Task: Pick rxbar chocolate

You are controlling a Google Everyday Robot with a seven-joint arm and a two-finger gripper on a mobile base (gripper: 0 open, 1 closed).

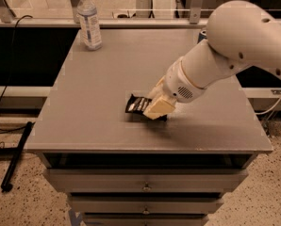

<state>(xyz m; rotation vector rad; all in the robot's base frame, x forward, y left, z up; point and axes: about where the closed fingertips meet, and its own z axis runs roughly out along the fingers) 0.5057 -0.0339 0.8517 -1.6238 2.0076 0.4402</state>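
Note:
The rxbar chocolate [136, 103], a small flat black bar with pale lettering, is near the middle front of the grey table [98, 74]. My gripper [158, 108] comes in from the right on the big white arm [225, 55]. It is shut on the bar's right end and covers that end. The bar's left end sticks out to the left, tilted, just above a dark shadow on the tabletop.
A clear plastic water bottle [89, 20] stands at the table's back left corner. A sliver of a blue can [202, 32] shows behind the arm at the back right. Drawers sit below the front edge [145, 187]. A railing runs behind the table.

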